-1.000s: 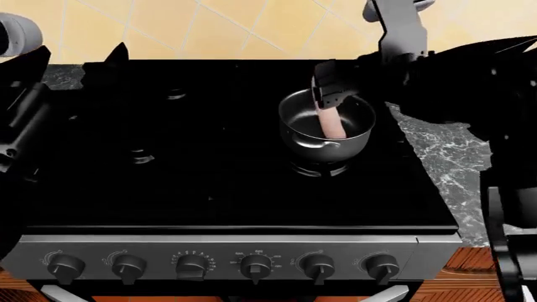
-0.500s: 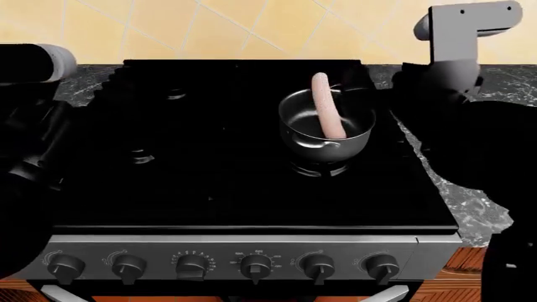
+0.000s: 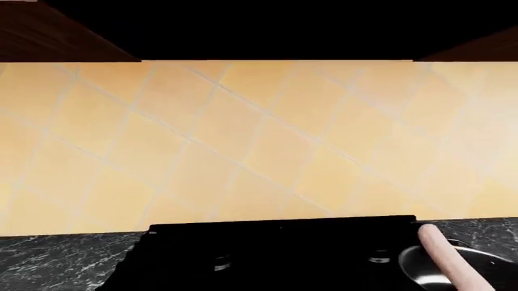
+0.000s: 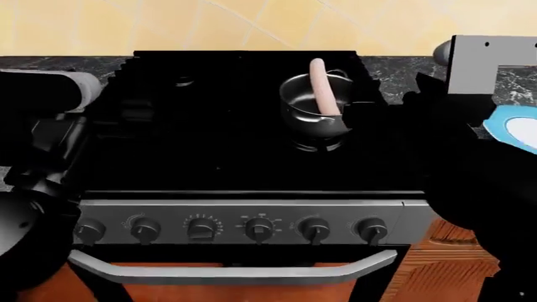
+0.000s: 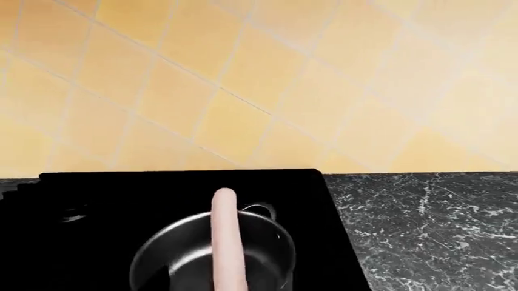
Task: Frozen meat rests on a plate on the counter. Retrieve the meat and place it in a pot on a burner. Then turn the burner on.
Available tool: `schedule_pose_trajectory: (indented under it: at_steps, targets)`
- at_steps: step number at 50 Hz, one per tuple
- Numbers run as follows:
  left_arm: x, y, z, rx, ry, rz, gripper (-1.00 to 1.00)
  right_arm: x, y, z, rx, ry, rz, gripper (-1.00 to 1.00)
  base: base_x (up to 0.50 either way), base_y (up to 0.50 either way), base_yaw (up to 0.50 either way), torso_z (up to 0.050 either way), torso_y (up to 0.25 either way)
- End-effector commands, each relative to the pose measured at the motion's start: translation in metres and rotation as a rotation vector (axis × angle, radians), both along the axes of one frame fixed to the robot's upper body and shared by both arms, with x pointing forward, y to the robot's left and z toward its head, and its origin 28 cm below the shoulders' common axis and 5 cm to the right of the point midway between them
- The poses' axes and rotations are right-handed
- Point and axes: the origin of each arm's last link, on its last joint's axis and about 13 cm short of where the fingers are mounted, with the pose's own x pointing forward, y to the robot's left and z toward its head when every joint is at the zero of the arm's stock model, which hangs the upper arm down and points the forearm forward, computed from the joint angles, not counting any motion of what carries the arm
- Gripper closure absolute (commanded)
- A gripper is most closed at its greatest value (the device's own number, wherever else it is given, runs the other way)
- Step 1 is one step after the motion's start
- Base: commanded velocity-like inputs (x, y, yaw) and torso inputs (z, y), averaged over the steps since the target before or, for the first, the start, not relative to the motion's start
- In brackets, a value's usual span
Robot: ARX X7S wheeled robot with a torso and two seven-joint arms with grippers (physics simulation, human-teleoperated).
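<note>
The pale-pink frozen meat (image 4: 321, 85) stands leaning inside the steel pot (image 4: 312, 110), its upper end poking above the rim; nothing holds it. It also shows in the right wrist view as meat (image 5: 227, 242) in the pot (image 5: 162, 260), and in the left wrist view as meat (image 3: 449, 257). The pot sits on the front-right burner (image 4: 319, 146). The blue-rimmed plate (image 4: 512, 131) lies on the counter (image 4: 394, 66) at the far right. My right arm (image 4: 482, 63) hangs right of the pot, my left arm (image 4: 50, 94) at the stove's left; both grippers' fingers are lost in black.
A row of several knobs (image 4: 315, 229) runs along the stove's grey front panel, above the oven handle (image 4: 235, 270). Another burner (image 4: 183, 80) lies at the back left. A tiled wall (image 5: 259, 85) rises behind the stove.
The right gripper let go of the meat and drew back to the right. The meat stays leaning in the pot. The head view has pulled back, showing more of the stove front.
</note>
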Motion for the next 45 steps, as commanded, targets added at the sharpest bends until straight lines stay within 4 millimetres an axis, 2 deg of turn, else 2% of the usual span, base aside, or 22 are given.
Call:
schedule_pose_trajectory:
  at_steps: [1, 11, 25, 31, 42, 45]
  targets:
    - [-0.0019, -0.0028, 0.0001, 0.033, -0.042, -0.023, -1.0, -0.0018, 0.0003, -0.0045, 0.003, -0.006, -0.006, -1.0, -0.5, 0.03, 0.0, 0.0, 0.0]
    - [-0.0016, -0.0035, 0.0013, 0.039, -0.063, -0.039, -1.0, 0.0003, 0.0006, -0.0042, -0.001, -0.015, 0.004, -1.0, -0.5, 0.02, 0.0, 0.0, 0.0]
    - [-0.0011, -0.0051, 0.0011, 0.04, -0.061, -0.049, -1.0, 0.0041, -0.0003, -0.0064, 0.01, -0.017, 0.017, -1.0, 0.0, 0.0, 0.0, 0.0, 0.0]
    - [-0.0004, -0.0055, 0.0004, 0.043, -0.057, -0.05, -1.0, 0.0051, 0.0, -0.0075, 0.007, -0.009, 0.018, -1.0, -0.42, 0.0, 0.0, 0.0, 0.0]
    - [0.0002, -0.005, -0.0013, 0.041, -0.03, -0.04, -1.0, 0.0043, 0.0019, -0.0072, -0.005, -0.011, 0.025, -1.0, 0.0, 0.0, 0.0, 0.0, 0.0]
    - [0.0016, -0.0044, -0.0027, 0.044, -0.024, -0.037, -1.0, 0.0039, 0.0023, -0.0069, -0.007, -0.012, 0.027, -1.0, 0.0, 0.0, 0.0, -0.05, 0.0]
